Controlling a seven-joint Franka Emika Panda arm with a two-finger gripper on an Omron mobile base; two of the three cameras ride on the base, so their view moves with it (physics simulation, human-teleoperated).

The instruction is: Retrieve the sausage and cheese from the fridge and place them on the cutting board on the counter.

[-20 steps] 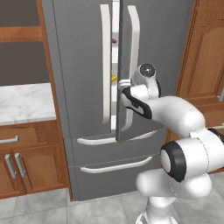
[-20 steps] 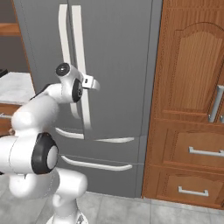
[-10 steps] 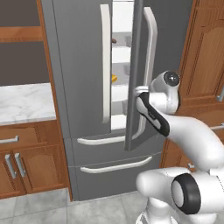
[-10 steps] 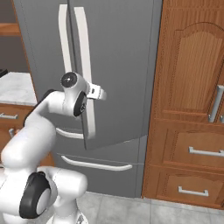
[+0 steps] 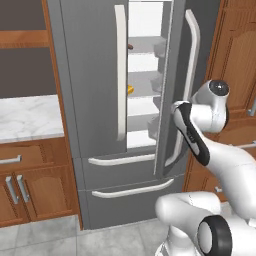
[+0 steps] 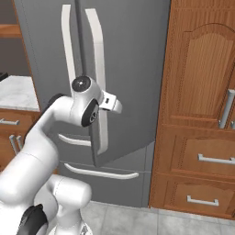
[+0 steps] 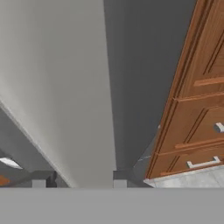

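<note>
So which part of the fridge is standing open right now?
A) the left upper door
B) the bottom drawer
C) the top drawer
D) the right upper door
D: the right upper door is swung out, showing white shelves inside the fridge, while the left door and both drawers sit flush.

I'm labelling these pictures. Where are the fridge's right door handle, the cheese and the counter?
right door handle (image 5: 192, 75), left base view, upper part of the pale bar.
cheese (image 5: 130, 90), left base view, yellow edge behind the left door.
counter (image 5: 27, 117), left base view, bare marble top.
</note>
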